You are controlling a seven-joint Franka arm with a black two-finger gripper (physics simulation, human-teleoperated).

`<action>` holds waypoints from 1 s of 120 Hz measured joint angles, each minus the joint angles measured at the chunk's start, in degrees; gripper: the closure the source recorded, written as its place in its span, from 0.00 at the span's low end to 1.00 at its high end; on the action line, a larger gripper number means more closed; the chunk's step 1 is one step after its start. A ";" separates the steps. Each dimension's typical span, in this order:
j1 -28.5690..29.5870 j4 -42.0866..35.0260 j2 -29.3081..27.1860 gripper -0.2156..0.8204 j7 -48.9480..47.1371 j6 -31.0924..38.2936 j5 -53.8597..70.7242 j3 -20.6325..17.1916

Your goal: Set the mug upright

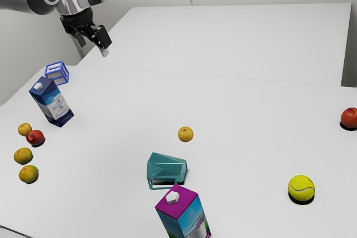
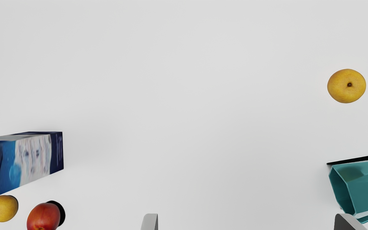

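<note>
High over the table's far left in the exterior view is my black gripper (image 1: 104, 48), well away from the mug. The teal faceted mug (image 1: 167, 169) lies on its side on the white table, just behind the purple-topped carton. In the wrist view my gripper (image 2: 246, 222) has its two fingertips wide apart with nothing between them. The mug (image 2: 363, 185) appears there beyond one fingertip, its open mouth facing the blue carton's side; part of it is cut off by the picture's edge.
A purple-topped carton (image 1: 181, 210) stands close to the mug. A yellow fruit (image 1: 186, 134) sits behind it. Toward the exterior view's left are a blue carton (image 1: 53, 104), a blue-white block (image 1: 57, 73) and several fruits. A tennis ball (image 1: 302, 188) and red fruit (image 1: 350, 117) lie at the right.
</note>
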 joint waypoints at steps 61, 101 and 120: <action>3.22 -5.89 1.00 0.21 0.74 1.38 -5.62 0.20; 11.19 -20.25 4.40 0.21 0.88 2.11 -27.78 0.26; 13.50 -24.87 6.86 0.21 0.91 2.22 -33.96 0.27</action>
